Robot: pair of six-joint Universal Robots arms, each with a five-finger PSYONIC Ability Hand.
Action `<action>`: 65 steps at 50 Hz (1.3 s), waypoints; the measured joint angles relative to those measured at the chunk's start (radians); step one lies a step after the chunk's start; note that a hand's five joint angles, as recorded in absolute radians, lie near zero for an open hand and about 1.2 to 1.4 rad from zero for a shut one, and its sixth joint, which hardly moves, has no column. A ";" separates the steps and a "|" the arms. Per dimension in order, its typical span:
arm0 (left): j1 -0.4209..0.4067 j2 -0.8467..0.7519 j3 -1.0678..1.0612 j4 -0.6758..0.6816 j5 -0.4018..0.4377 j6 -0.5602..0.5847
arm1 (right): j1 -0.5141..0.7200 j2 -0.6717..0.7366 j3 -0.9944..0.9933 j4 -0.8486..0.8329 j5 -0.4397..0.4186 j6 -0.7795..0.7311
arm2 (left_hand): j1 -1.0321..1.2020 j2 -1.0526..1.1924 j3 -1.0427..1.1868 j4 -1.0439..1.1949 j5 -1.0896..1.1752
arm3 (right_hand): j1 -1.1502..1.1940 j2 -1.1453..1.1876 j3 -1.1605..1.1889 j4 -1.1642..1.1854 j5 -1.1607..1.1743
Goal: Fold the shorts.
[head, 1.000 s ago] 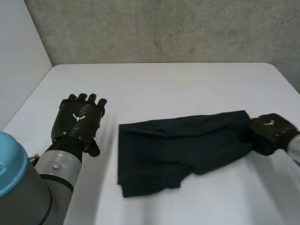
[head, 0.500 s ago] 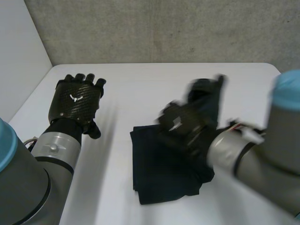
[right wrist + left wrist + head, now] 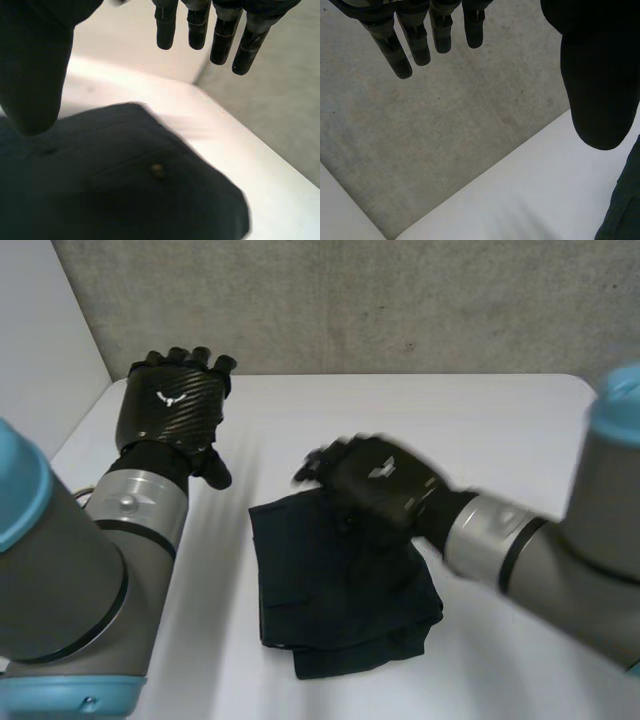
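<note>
The dark navy shorts [image 3: 340, 590] lie folded in half on the white table [image 3: 500, 430], a compact bundle with the doubled layers toward the front. My right hand [image 3: 375, 480] hovers just over their far edge, fingers straight and open, holding nothing. In the right wrist view the right hand [image 3: 220, 35] has the shorts [image 3: 140, 190] under its palm, and a small button [image 3: 157, 171] shows on the cloth. My left hand [image 3: 175, 405] is raised at the table's back left, open and well clear of the shorts. In the left wrist view the left hand [image 3: 415, 40] has straight fingers, and an edge of the shorts [image 3: 625, 210] lies beyond the thumb.
A grey concrete wall [image 3: 400, 300] runs behind the table and a pale side wall [image 3: 40, 360] stands at the left. My right forearm [image 3: 540, 550] crosses over the table's right half.
My right hand carried the shorts' right end over to the left, laid it on the other half and let go. My left hand rose and moved back.
</note>
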 measured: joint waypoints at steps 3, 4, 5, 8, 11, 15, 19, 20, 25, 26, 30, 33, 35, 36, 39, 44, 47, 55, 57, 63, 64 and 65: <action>-0.025 -0.041 0.029 -0.004 0.001 -0.014 | -0.052 -0.011 -0.018 0.003 0.019 0.104 | 0.000 0.000 0.000 0.000 0.000 | 0.000 0.000 0.000 0.000 0.000; -0.025 -0.041 0.029 -0.004 0.001 -0.014 | -0.052 -0.011 -0.018 0.003 0.019 0.104 | 0.000 0.000 0.000 0.000 0.000 | 0.000 0.000 0.000 0.000 0.000; -0.049 -0.076 0.044 -0.008 0.001 -0.025 | -0.077 -0.008 -0.028 0.006 0.038 0.137 | 0.000 0.000 0.000 0.000 0.000 | 0.000 0.000 0.000 0.000 0.000; -0.087 -0.137 0.063 -0.017 0.002 -0.043 | -0.099 0.022 -0.045 0.010 0.073 0.150 | 0.000 0.000 0.000 0.000 0.000 | 0.000 0.000 0.000 0.000 0.000; -0.107 -0.182 0.070 -0.025 0.002 -0.057 | -0.103 0.059 -0.056 0.012 0.092 0.145 | 0.000 0.000 0.000 0.000 0.000 | 0.000 0.000 0.000 0.000 0.000; -0.131 -0.273 0.080 -0.049 0.002 -0.092 | -0.102 0.154 -0.074 0.012 0.113 0.129 | 0.000 0.000 0.000 0.000 0.000 | 0.000 0.000 0.000 0.000 0.000; -0.133 -0.348 0.092 -0.089 0.001 -0.128 | -0.098 0.248 -0.083 0.009 0.117 0.107 | 0.000 0.000 0.000 0.000 0.000 | 0.000 0.000 0.000 0.000 0.000; -0.133 -0.348 0.092 -0.089 0.001 -0.128 | -0.098 0.248 -0.083 0.009 0.117 0.107 | 0.000 0.000 0.000 0.000 0.000 | 0.000 0.000 0.000 0.000 0.000; -0.118 -0.434 0.123 -0.173 0.002 -0.159 | -0.098 0.361 -0.086 0.005 0.120 0.028 | 0.000 0.000 0.000 0.000 0.000 | -0.013 0.000 0.000 0.000 0.000; -0.112 -0.446 0.129 -0.195 0.004 -0.161 | -0.100 0.374 -0.084 0.004 0.122 0.004 | 0.000 0.000 0.000 0.000 0.000 | -0.019 0.000 -0.006 0.000 0.000; -0.101 -0.460 0.139 -0.230 0.007 -0.162 | -0.103 0.384 -0.080 0.003 0.131 -0.045 | -0.002 -0.003 0.000 0.000 0.000 | -0.048 -0.017 -0.022 0.000 0.000; -0.097 -0.458 0.146 -0.248 0.012 -0.159 | -0.105 0.362 -0.079 -0.007 0.141 -0.070 | -0.014 -0.010 0.000 0.000 0.000 | -0.050 -0.018 -0.022 0.000 0.000; -0.099 -0.446 0.151 -0.252 0.018 -0.157 | -0.106 0.338 -0.078 -0.017 0.144 -0.072 | -0.014 -0.010 0.000 0.000 0.000 | -0.050 -0.018 -0.022 0.000 0.000; -0.099 -0.442 0.153 -0.252 0.019 -0.157 | -0.106 0.331 -0.078 -0.019 0.145 -0.072 | -0.014 -0.010 0.000 0.000 0.000 | -0.050 -0.018 -0.022 0.000 0.000; -0.099 -0.398 0.164 -0.254 0.033 -0.155 | -0.106 0.278 -0.078 -0.046 0.152 -0.064 | -0.014 -0.010 0.000 0.000 0.000 | -0.050 -0.018 -0.022 0.000 0.000; -0.086 -0.272 0.200 -0.258 0.067 -0.157 | -0.105 0.174 -0.090 -0.112 0.209 -0.020 | -0.014 -0.010 0.000 0.000 0.000 | -0.050 -0.018 -0.022 0.000 0.000; -0.037 -0.113 0.266 -0.301 0.114 -0.161 | -0.105 0.041 -0.146 -0.154 0.365 0.056 | -0.014 -0.010 0.000 0.000 0.000 | -0.050 -0.018 -0.022 0.000 0.000; 0.121 0.047 0.400 -0.517 0.160 -0.211 | -0.107 -0.059 -0.295 -0.010 0.586 0.110 | -0.012 -0.010 0.000 0.000 0.000 | -0.050 -0.018 -0.022 0.000 0.000; 0.153 0.061 0.417 -0.565 0.168 -0.226 | -0.107 -0.063 -0.319 0.046 0.605 0.111 | -0.012 -0.010 0.000 0.000 0.000 | -0.050 -0.018 -0.022 0.000 0.000; 0.204 0.075 0.424 -0.633 0.191 -0.247 | -0.110 -0.058 -0.331 0.121 0.610 0.110 | -0.014 -0.010 0.000 0.000 0.000 | -0.050 -0.018 -0.022 0.000 0.000; 0.204 0.075 0.424 -0.633 0.191 -0.247 | -0.110 -0.058 -0.331 0.121 0.610 0.110 | -0.014 -0.010 0.000 0.000 0.000 | -0.050 -0.018 -0.022 0.000 0.000; 0.207 0.075 0.419 -0.636 0.195 -0.248 | -0.110 -0.057 -0.330 0.123 0.609 0.110 | -0.014 -0.010 0.000 0.000 0.000 | -0.050 -0.018 -0.022 0.000 0.000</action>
